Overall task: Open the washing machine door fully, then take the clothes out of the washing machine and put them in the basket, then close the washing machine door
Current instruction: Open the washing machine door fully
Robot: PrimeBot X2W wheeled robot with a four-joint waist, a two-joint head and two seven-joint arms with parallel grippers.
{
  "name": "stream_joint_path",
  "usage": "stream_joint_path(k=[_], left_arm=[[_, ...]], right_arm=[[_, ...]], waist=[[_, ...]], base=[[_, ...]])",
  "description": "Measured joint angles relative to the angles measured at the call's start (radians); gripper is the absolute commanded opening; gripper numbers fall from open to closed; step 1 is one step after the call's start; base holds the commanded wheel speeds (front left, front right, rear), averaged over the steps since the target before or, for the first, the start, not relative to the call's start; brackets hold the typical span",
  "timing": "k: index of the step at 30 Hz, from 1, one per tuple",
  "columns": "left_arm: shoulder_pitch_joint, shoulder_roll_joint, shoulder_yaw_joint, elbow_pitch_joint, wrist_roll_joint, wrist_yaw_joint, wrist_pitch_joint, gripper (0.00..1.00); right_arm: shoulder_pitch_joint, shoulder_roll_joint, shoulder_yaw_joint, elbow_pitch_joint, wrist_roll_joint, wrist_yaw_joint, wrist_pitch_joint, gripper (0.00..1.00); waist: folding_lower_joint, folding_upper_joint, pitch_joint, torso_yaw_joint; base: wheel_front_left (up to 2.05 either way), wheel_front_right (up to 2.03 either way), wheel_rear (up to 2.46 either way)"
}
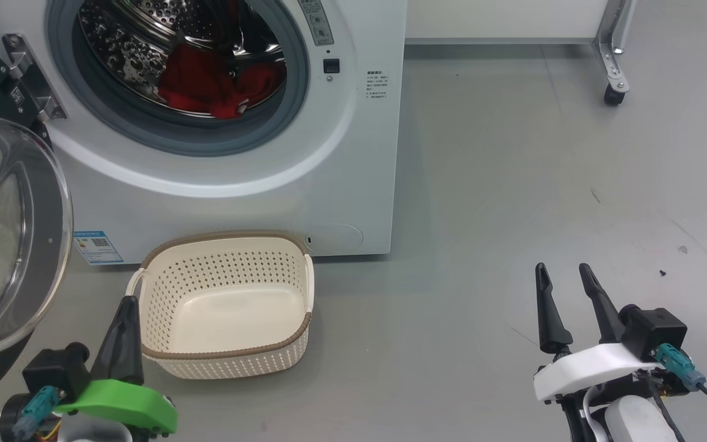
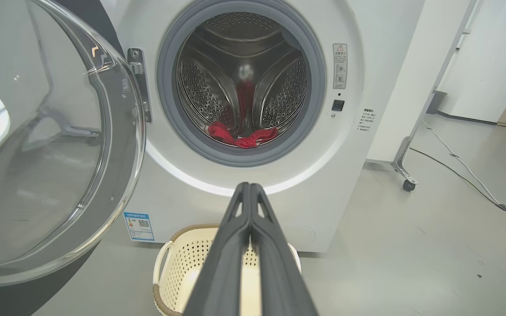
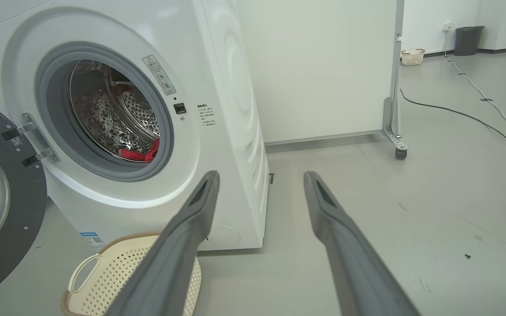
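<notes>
Nearest, the left claw (image 1: 125, 307) was pinched shut on nothing and the right claw (image 1: 563, 270) gaped wide, empty. Beyond sat the basket (image 1: 224, 236), bare. Farther in, the clothes (image 1: 212, 86) lay heaped low in the washing machine (image 1: 237, 202): probably light, limp, best pinched at a raised fold.

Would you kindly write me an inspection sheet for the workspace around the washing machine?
Surface: grey floor, a few dark specks.
Job's things: washing machine door swung open; red clothes inside the washing machine; basket empty, on the floor before it.
Clutter: distant bin and a second basket.
Hands: left hand shut, empty, beside the basket; right hand open, empty.
Cables: cords along the floor past the partition.
Surroundings: white partition on castors.
</notes>
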State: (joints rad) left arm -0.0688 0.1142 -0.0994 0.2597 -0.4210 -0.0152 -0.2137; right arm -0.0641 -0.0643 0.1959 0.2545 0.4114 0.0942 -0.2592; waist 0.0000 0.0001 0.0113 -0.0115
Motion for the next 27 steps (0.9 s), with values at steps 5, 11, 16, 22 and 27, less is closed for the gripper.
stream_joint_path(k=[5, 11, 16, 22, 27], left_arm=[[0.021, -0.017, -0.007, -0.012, 0.0, 0.001, -0.007, 1.0], [0.033, -0.017, -0.014, -0.016, 0.011, 0.003, -0.009, 1.0], [0.044, -0.017, -0.027, -0.029, 0.026, 0.01, -0.017, 1.0], [0.049, -0.017, -0.026, -0.036, 0.027, 0.01, -0.018, 1.0], [0.05, -0.017, -0.026, -0.039, 0.027, 0.01, -0.018, 1.0]], right_arm=[[0.014, 0.001, -0.011, -0.01, 0.0, -0.002, 0.0, 1.0], [0.016, 0.001, -0.01, -0.018, -0.01, -0.002, 0.0, 1.0], [0.017, 0.001, -0.01, -0.025, -0.018, -0.002, 0.0, 1.0], [0.019, 0.001, -0.01, -0.03, -0.022, -0.002, 0.0, 1.0], [0.027, 0.001, -0.012, -0.034, -0.026, -0.002, 0.0, 1.0]], waist=[[0.0, 0.0, 0.0, -0.01], [0.0, 0.0, 0.003, -0.015], [0.0, 0.0, 0.006, -0.018], [0.0, 0.0, 0.011, -0.019], [0.0, 0.0, 0.013, -0.02]], base=[[0.0, 0.0, 0.0], [0.0, 0.0, 0.0], [0.0, 0.0, 0.0], [0.0, 0.0, 0.0], [0.0, 0.0, 0.0]])
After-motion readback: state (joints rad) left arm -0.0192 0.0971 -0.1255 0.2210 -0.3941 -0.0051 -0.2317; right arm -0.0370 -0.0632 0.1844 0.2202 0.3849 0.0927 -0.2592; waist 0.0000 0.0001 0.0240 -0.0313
